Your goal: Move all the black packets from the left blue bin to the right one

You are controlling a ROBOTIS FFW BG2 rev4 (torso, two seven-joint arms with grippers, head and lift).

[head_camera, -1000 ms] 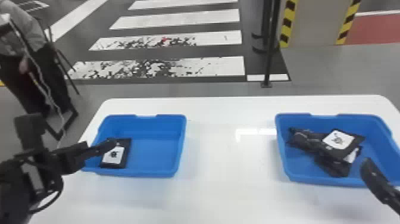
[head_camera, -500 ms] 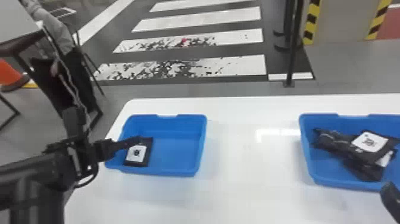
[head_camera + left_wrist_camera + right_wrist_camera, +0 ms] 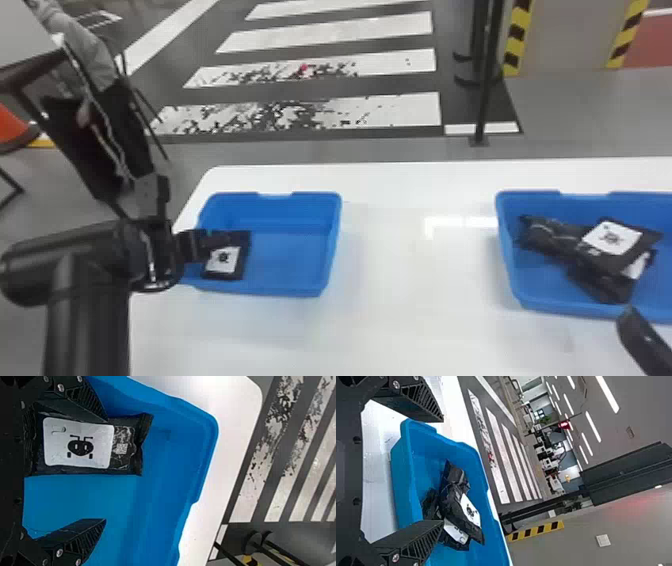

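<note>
Item: one black packet (image 3: 79, 443), label up, in the left blue bin (image 3: 290, 250), by the wall at the robot's left; judged the last to be transferred.

Left claw (image 3: 105, 470): fingers apart, nothing clamped; held low over the packet. The nearer of the two by far.

Governing relation: the packet is set off-centre between the fingers, its edge overlapped in the left wrist view by the finger on the robot's left, with a wide gap to the other finger. Its long axis is laid near-to-far, roughly in line with the fingers' reach. A small shift towards the robot's left seems called for before closing; otherwise the packet may be pressed on or nudged against the wall.

Right claw (image 3: 443, 471): fingers apart, empty, placed at the near side of the right blue bin (image 3: 507, 260), in which several packets (image 3: 610, 237) are heaped.

Views compared: by the left wrist view, finger spacing and the packet's sealed end are disclosed; in the head view, part of the packet is covered by the claw, but the stretch of white surface (image 3: 410, 320) to be crossed between bins is given.
</note>
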